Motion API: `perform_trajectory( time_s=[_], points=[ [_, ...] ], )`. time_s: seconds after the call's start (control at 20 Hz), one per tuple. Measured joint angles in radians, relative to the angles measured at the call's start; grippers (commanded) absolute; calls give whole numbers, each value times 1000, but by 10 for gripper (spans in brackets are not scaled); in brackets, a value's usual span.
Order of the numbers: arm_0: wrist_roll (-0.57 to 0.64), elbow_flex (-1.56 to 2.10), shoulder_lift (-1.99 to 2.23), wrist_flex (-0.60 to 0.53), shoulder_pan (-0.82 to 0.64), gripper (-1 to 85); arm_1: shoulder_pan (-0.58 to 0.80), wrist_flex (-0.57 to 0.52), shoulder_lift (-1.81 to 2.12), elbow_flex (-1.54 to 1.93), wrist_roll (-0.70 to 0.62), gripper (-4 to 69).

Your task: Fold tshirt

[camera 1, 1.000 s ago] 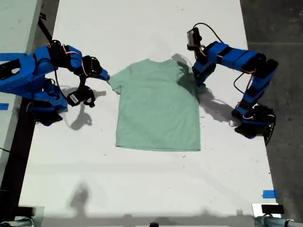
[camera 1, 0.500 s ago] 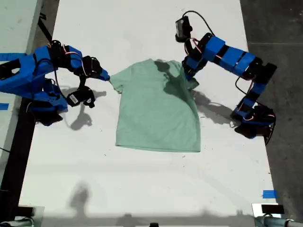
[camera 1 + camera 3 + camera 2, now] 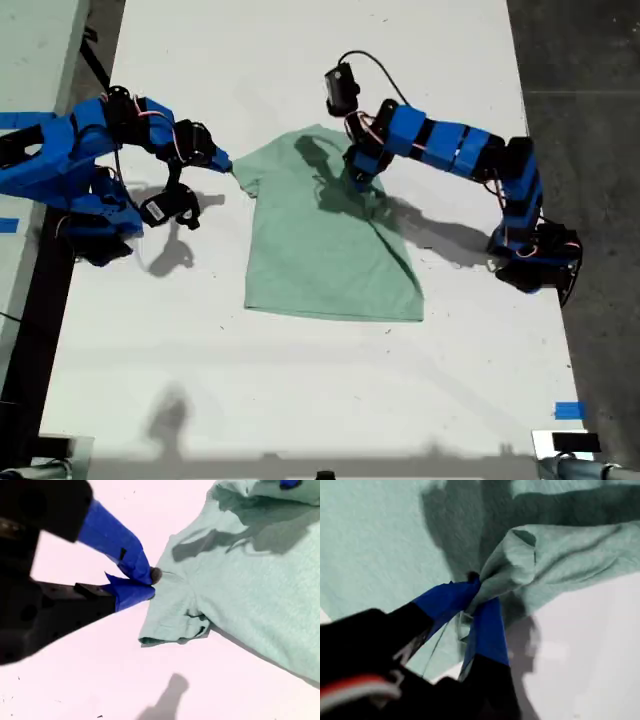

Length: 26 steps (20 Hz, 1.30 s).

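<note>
My first claw [image 3: 477,597] clenched on tshirt [image 3: 320,240] sleeve, lifted over its middle: lay flat, edges aligned. My second claw [image 3: 145,582] pinches opposite sleeve; hold taut on desk [image 3: 300,400].

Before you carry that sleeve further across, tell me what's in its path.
My second gripper. My first gripper is shut on a bunch of the tshirt, lifted over its middle. Ahead lies flat shirt, then my second gripper, then bare white table. My second gripper sits at the opposite sleeve's edge, on the exterior view's left.
</note>
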Motion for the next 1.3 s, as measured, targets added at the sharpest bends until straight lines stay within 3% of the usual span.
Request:
perform_trajectory(
  time_s=[0.05,0.3,0.7,0.85,1.3],
  points=[
    [-3,0,0,0,2,23,-11,-15,-61,-12,11,355],
    [-12,0,0,0,11,80,-75,-35,-129,-144,18,275],
    [-23,0,0,-15,28,167,-35,199,348,-38,18,235],
    [-26,0,0,-12,28,223,-28,222,561,127,18,209],
    [66,-184,-166,181,-114,244,-29,160,904,531,69,198]
  ],
)
